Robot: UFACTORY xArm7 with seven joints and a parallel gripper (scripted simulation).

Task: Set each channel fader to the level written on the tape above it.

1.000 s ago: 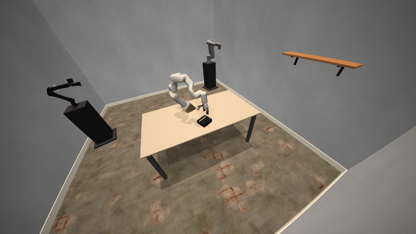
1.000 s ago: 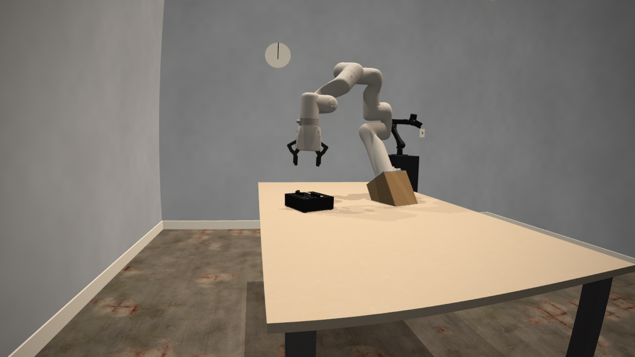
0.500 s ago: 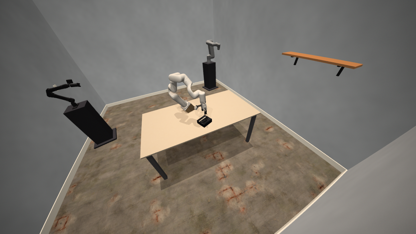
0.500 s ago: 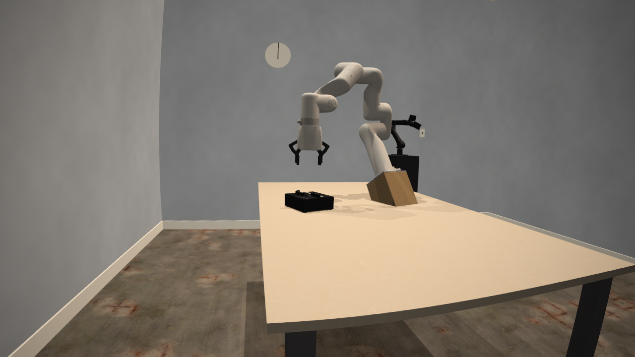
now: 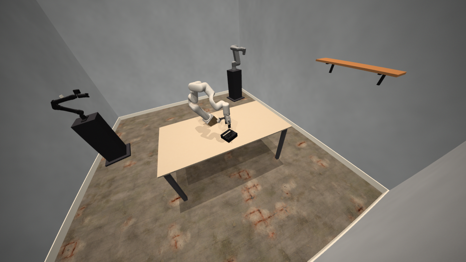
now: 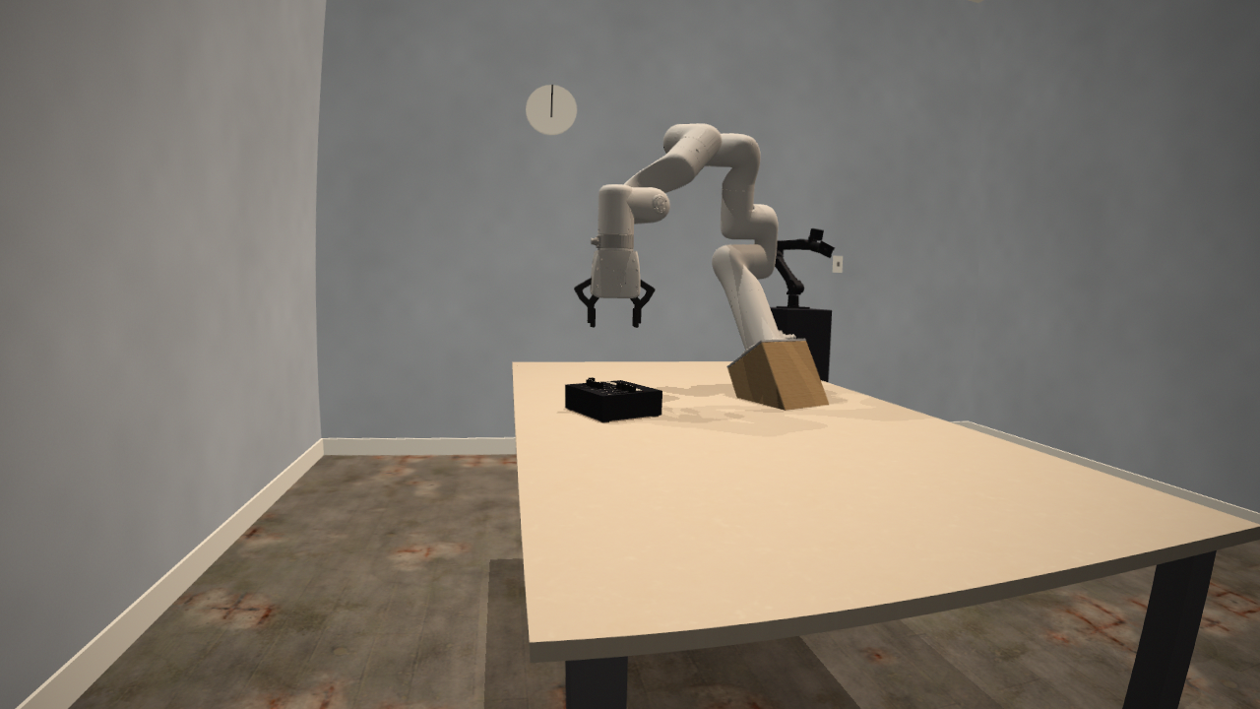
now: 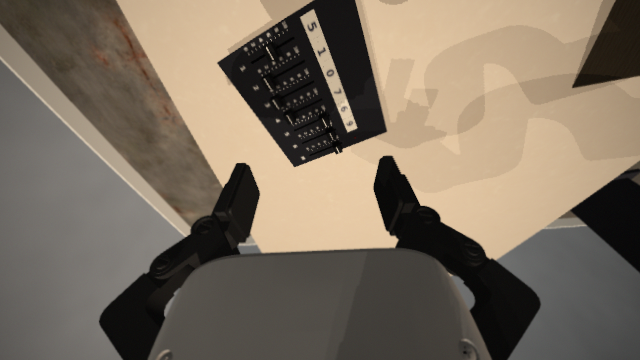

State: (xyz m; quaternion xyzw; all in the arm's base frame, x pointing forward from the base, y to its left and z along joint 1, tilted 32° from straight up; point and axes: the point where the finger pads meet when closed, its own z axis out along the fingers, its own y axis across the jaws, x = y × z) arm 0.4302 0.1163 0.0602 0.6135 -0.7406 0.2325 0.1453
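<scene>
The black lighting desk (image 7: 305, 80) stands flat on the table near its edge; it also shows in the top view (image 5: 229, 135) and the exterior view (image 6: 612, 399). A white tape strip (image 7: 328, 70) along one side reads 5, 1, 0, 7, 6, 9. Several faders with dark caps (image 7: 295, 102) run in parallel rows beside it; the caps nearest me (image 7: 332, 137) sit close to the tape side. My gripper (image 7: 315, 175) is open and empty, well above the table, just short of the desk's near end. It also shows in the exterior view (image 6: 613, 315).
The arm's wooden base block (image 6: 777, 373) stands on the table behind the desk. The table edge and floor (image 7: 130, 95) lie just beyond the desk's left side. Two other arms on black pedestals (image 5: 97, 137) (image 5: 234, 83) stand off the table.
</scene>
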